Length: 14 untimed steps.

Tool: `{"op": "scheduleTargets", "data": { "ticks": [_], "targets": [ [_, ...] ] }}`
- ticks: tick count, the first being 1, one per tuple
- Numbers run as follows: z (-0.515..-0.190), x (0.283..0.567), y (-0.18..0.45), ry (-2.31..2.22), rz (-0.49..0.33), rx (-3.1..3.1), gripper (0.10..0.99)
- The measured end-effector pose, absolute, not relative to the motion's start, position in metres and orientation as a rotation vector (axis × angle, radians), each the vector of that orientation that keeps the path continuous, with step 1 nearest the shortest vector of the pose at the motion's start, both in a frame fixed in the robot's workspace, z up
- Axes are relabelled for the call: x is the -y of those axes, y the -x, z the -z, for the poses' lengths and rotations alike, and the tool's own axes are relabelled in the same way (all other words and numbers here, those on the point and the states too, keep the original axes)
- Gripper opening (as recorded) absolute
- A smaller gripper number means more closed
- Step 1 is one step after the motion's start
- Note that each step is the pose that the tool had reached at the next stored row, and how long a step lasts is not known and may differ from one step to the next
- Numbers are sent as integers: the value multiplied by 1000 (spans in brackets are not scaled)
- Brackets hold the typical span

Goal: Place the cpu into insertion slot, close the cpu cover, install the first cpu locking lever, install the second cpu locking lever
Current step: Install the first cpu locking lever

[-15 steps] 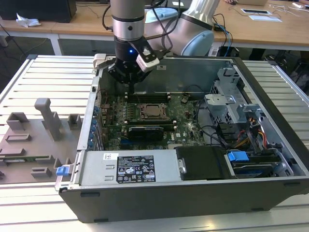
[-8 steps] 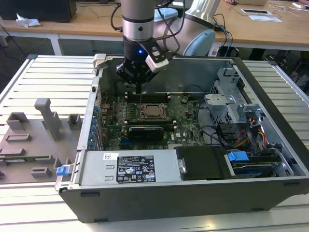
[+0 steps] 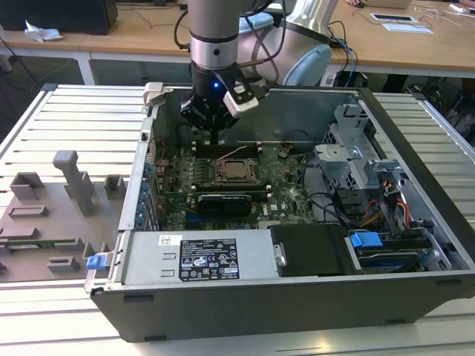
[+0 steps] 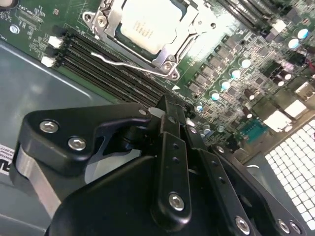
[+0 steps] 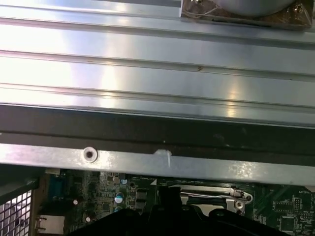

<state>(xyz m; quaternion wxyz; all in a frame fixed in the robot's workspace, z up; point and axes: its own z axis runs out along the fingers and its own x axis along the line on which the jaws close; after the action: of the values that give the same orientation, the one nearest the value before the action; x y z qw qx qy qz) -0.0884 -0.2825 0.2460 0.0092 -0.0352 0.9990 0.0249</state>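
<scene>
1. Cpu point(image 4: 147, 22) lies flat in the slot point(image 4: 166, 63), just beyond the tool tips. Cover point(image 4: 109, 22) is down over its edges, so chip looks seated & framed; first 2 steps prob. done.
2. Thin wire lever point(image 4: 129, 65) runs along the slot edge nearest the tool, btwn slot & RAM slots point(image 4: 108, 66). In the exterior view a thin wire end angles up off the board there, so I judge it not latched.
3. Tool point(image 3: 215, 137) hangs tips-down inside the case point(image 3: 297, 111), over the RAM slots and close beside the lever. Likely placed there to work the lever.
4. Tool state: fingers look closed together w/ nothing btwn them. No clear contact w/ lever or board.
</scene>
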Motion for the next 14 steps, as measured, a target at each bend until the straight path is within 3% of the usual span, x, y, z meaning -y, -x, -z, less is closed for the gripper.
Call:
{"op": "scheduleTargets", "data": {
  "ticks": [14],
  "targets": [
    [-220,285,62,109,-99,-3125,106]
  ]
}}
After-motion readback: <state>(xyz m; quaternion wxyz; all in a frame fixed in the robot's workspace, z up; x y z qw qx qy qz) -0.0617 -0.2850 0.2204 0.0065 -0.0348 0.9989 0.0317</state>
